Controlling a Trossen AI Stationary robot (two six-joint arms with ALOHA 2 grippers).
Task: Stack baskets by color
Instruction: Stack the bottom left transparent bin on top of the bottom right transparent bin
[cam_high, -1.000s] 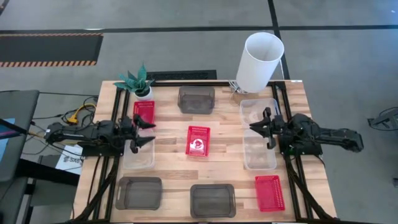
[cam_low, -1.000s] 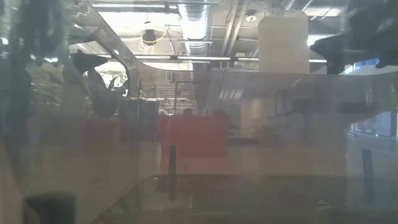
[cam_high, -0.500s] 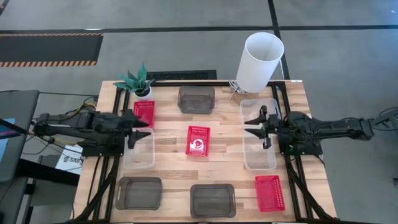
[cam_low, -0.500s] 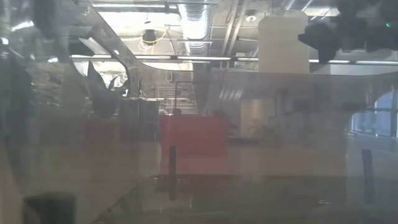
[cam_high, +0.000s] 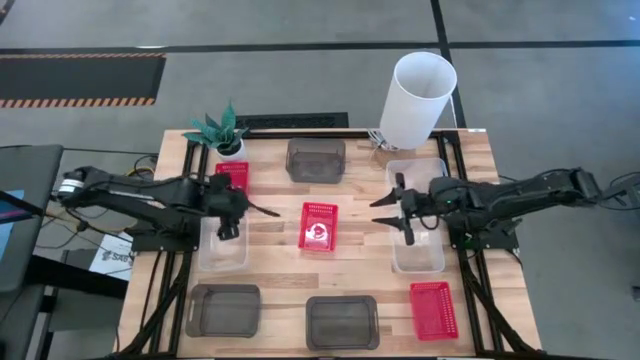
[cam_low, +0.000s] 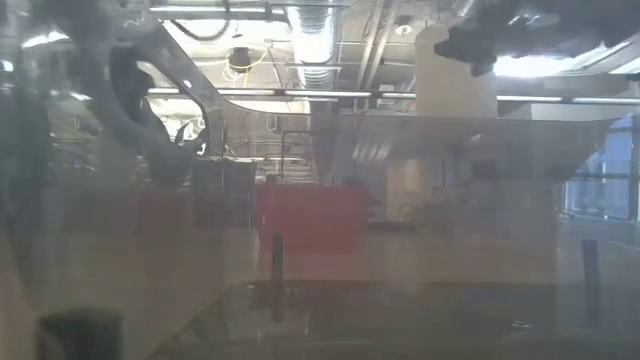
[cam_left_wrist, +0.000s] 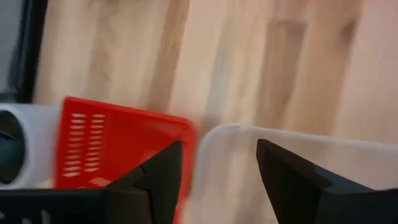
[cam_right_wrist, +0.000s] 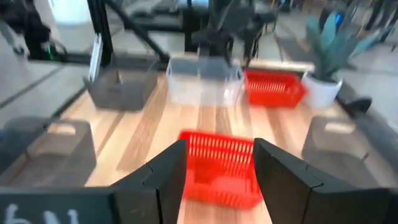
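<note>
Though spread over the surface (cam_high: 270, 275), none yet stacked: grey baskets (cam_high: 342, 322) lower and top centre, clear baskets (cam_high: 417, 245) right and left, red baskets (cam_high: 319, 226) centre, lower right, upper left. Left pincer (cam_high: 258, 210) and right pincer (cam_high: 384, 210), fingers apart and empty, flanking centre red.

Both arms extend inward toward the centre red basket (cam_high: 318, 225): left gripper (cam_high: 247, 214) now over the clear basket (cam_high: 222, 250); right gripper (cam_high: 389, 210) leaves its clear stack (cam_high: 417, 250).
</note>
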